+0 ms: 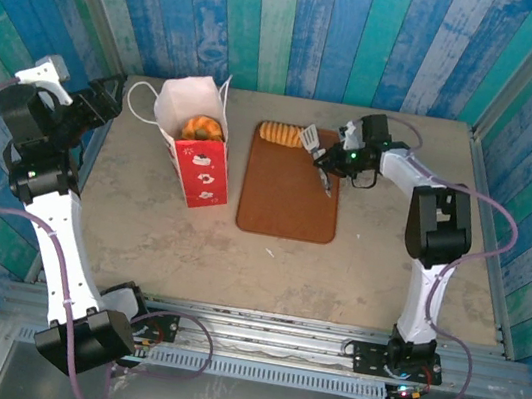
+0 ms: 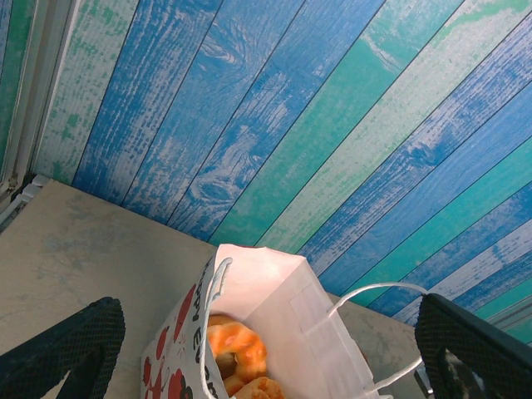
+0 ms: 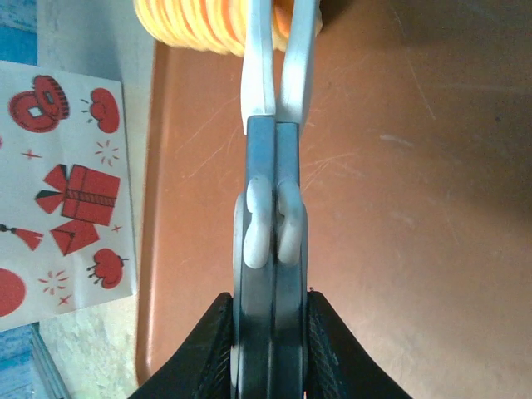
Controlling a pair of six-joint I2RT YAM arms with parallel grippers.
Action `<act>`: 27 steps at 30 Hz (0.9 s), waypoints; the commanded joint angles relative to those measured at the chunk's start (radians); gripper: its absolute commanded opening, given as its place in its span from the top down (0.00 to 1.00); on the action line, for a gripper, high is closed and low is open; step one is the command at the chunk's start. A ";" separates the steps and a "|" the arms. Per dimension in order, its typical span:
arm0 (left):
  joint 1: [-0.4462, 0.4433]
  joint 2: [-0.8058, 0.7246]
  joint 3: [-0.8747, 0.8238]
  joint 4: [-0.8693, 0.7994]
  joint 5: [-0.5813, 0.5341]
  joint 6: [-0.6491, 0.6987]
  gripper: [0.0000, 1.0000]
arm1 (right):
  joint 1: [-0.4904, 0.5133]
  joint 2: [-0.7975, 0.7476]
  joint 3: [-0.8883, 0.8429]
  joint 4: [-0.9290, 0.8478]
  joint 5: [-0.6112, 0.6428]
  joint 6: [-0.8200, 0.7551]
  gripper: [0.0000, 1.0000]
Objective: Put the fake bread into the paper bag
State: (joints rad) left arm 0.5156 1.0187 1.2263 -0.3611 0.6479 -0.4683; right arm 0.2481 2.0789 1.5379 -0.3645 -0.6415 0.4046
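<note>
Loaf (image 1: pixel 281 133) lies at 12 o'clock edge of tray (image 1: pixel 288 208), long axis 9-to-3. Other bread (image 1: pixel 203 130) already in bag (image 1: pixel 201 174), at 9 o'clock from tray. Right end effector (image 1: pixel 328 161) is nearer, at loaf's 3 o'clock, pressed together on tongs (image 3: pixel 270 208), whose tips overlap loaf's end. I can't confirm pinch. Left end effector (image 2: pixel 266 307) spread wide beside bag. My read: carry goes toward 9.

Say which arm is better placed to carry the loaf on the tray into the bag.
Right: the right end effector grips tongs whose tips reach the loaf. The left end effector is open beside the paper bag.
</note>
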 commanded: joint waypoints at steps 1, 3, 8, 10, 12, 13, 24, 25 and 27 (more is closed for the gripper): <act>0.004 -0.002 -0.007 0.007 0.004 0.007 0.06 | -0.007 -0.105 -0.045 0.059 0.011 0.036 0.99; 0.005 -0.006 -0.005 0.005 0.001 0.005 0.06 | -0.011 -0.152 -0.078 0.074 0.018 0.050 0.99; 0.004 -0.012 0.000 -0.007 -0.017 0.006 0.06 | -0.018 -0.288 -0.145 0.084 0.047 0.073 0.99; 0.004 -0.012 0.000 -0.012 -0.024 0.005 0.06 | -0.018 -0.353 -0.175 0.095 0.054 0.086 0.99; 0.004 -0.007 -0.002 -0.010 -0.005 0.001 0.06 | -0.018 -0.416 -0.196 0.102 0.055 0.098 1.00; 0.004 -0.002 -0.004 -0.005 0.008 -0.005 0.06 | -0.018 -0.444 -0.202 0.102 0.056 0.102 0.99; 0.004 0.125 -0.011 -0.010 0.098 0.011 0.04 | 0.049 -0.713 -0.145 0.105 0.134 0.210 0.99; 0.005 0.141 -0.012 -0.010 0.112 0.015 0.04 | 0.066 -0.729 -0.129 0.106 0.153 0.217 0.99; 0.004 0.168 -0.014 -0.006 0.134 0.025 0.05 | 0.100 -0.744 -0.091 0.107 0.181 0.227 1.00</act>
State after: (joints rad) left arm 0.5156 1.1507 1.2209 -0.3683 0.7341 -0.4690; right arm 0.3099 1.3731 1.3842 -0.3115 -0.5060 0.5999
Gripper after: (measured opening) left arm 0.951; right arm 0.220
